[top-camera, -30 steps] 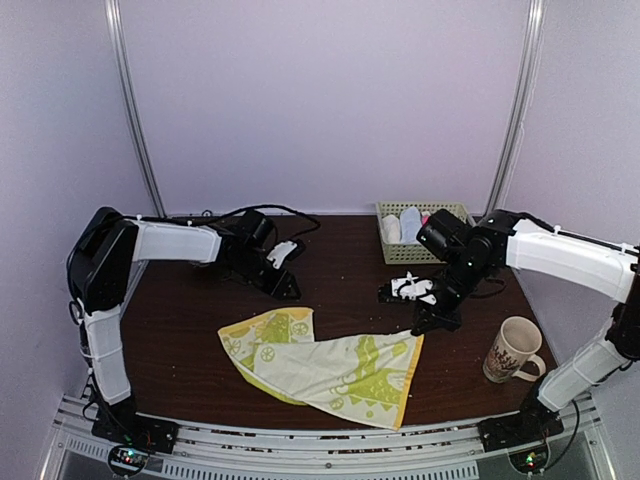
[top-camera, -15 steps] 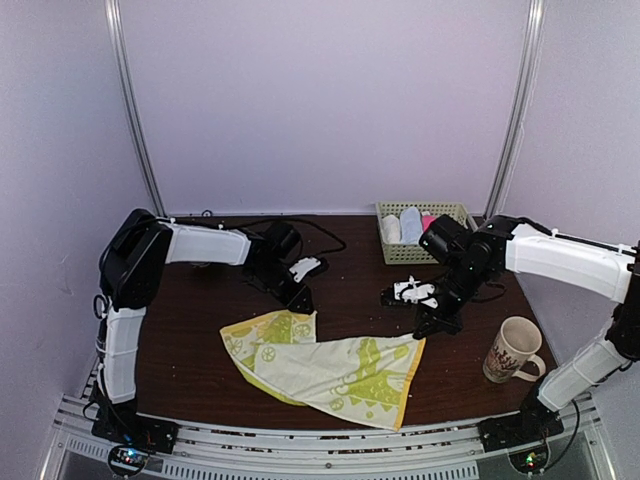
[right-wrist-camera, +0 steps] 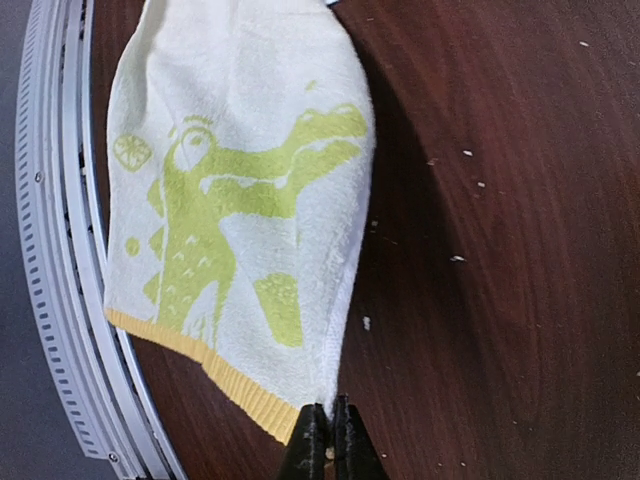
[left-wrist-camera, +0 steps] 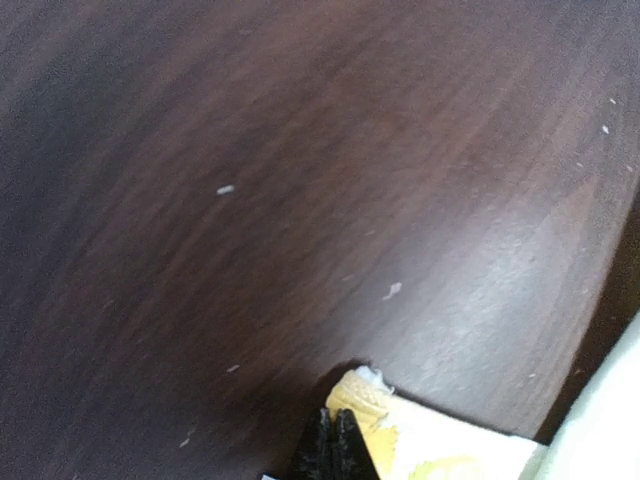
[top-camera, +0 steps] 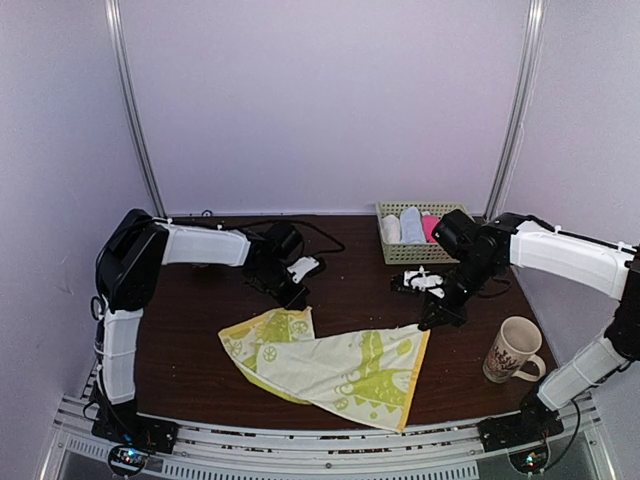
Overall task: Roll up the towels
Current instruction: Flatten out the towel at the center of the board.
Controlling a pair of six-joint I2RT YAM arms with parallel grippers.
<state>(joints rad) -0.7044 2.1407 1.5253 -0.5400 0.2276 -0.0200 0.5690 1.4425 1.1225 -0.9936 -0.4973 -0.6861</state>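
Loosely spread terry towel (lime crocodile print).

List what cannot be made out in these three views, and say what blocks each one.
- Top view: the rolled cloths in the basket are too small to count surely.
- Top view: the print on the mug is too small to read.
- Left wrist view: the bottom edge cuts off the towel; only a corner shows.
- Right wrist view: the top edge cuts off the towel's far end.
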